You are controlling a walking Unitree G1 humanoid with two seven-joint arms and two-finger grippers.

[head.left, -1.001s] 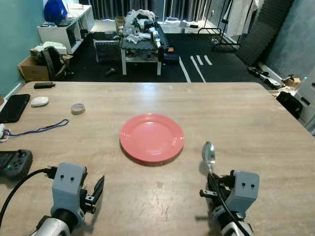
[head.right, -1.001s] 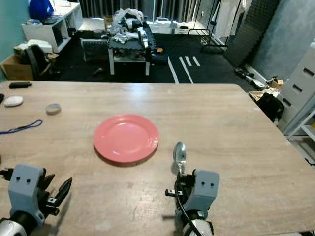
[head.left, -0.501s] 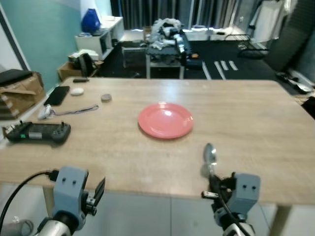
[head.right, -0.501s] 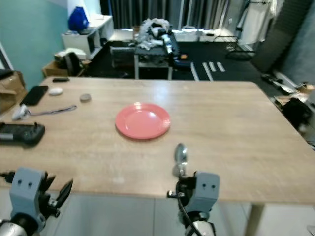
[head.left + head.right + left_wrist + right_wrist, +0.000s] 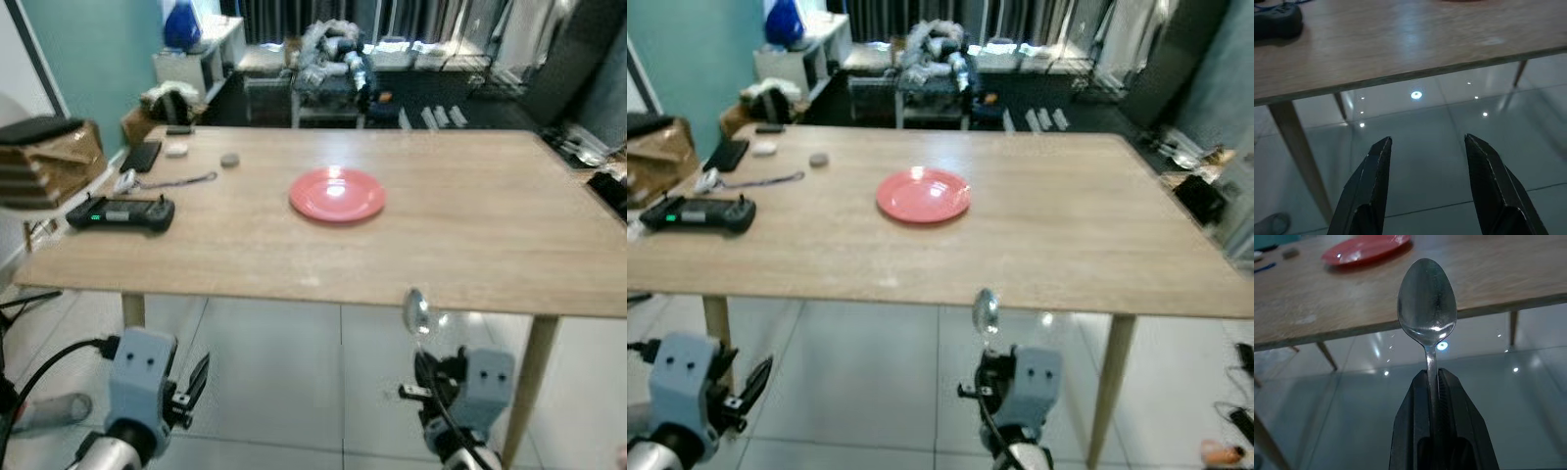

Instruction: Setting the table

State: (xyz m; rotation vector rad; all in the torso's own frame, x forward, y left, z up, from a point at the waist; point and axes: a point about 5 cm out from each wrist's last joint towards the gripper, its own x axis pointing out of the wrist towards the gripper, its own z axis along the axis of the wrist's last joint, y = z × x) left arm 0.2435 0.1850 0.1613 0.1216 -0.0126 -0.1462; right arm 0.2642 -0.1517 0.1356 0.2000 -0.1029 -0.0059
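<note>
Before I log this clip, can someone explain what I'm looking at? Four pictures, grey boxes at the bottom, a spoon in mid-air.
This is a walking humanoid robot, standing back from a wooden table. The two wide pictures come from a stereo camera on its head. The grey boxes are its wrists. The two close-up pictures come from cameras on those wrists, looking along the black fingers.

The right gripper is shut on the handle of a metal spoon, bowl pointing up. The left gripper is open and holds nothing, with tiled floor beyond it.

On the table lie a red plate, a black handheld controller, a blue cord and a phone.
</note>
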